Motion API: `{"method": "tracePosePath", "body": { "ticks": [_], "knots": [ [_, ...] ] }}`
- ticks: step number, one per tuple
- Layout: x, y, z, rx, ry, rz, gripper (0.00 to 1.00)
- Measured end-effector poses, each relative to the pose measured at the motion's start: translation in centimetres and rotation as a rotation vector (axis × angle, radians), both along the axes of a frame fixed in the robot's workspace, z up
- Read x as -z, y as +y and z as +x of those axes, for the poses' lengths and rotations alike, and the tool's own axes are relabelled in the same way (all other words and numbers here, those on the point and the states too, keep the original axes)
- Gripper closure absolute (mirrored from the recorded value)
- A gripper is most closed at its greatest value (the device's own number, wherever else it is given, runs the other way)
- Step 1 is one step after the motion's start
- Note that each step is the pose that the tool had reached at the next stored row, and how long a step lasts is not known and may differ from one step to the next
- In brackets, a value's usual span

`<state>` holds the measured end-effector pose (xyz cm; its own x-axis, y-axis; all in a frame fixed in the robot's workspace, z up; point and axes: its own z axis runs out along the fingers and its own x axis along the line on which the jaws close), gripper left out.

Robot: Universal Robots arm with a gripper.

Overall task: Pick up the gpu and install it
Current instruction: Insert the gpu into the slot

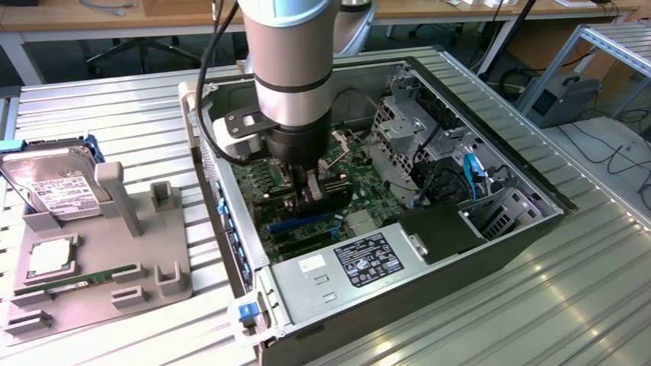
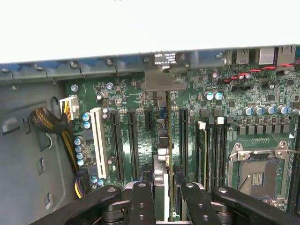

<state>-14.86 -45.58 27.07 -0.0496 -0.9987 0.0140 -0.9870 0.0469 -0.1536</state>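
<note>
My hand (image 2: pixel 164 197) pinches the gpu (image 2: pixel 168 140) edge-on, upright, low inside the case (image 1: pixel 508 229). It stands over the motherboard (image 2: pixel 126 98) among the slots, bracket toward the case's rear wall.

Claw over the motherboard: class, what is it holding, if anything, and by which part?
The claw holds the gpu edge-on, clamped by its upper edge, with the card's bracket end toward the case's rear wall.
</note>
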Motion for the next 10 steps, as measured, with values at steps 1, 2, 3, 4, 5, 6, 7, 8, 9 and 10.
{"method": "tracePosePath", "body": {
  "ticks": [1, 2, 3, 4, 5, 6, 7, 8, 9, 10],
  "knots": [
    [0.01, 0.11, 0.0, 0.000, -0.0001, 0.0001, 0.73],
    [0.01, 0.25, -0.1, 0.001, -0.0001, 0.0001, 0.73],
    [0.02, 0.36, -0.1, 0.001, -0.0001, 0.0000, 0.73],
    [0.03, 0.41, -0.2, 0.001, 0.0000, 0.0001, 0.73],
    [0.04, 0.43, -0.3, 0.002, -0.0001, 0.0001, 0.73],
    [0.05, 0.44, -0.6, 0.002, 0.0000, -0.0001, 0.73],
    [0.05, 0.44, -0.7, 0.002, 0.0000, -0.0002, 0.73],
    [0.07, 0.44, -0.9, 0.002, 0.0000, 0.0000, 0.73],
    [0.08, 0.44, -1.0, 0.002, -0.0001, 0.0000, 0.73],
    [0.10, 0.44, -1.1, 0.002, -0.0002, 0.0002, 0.73]
  ]
}}
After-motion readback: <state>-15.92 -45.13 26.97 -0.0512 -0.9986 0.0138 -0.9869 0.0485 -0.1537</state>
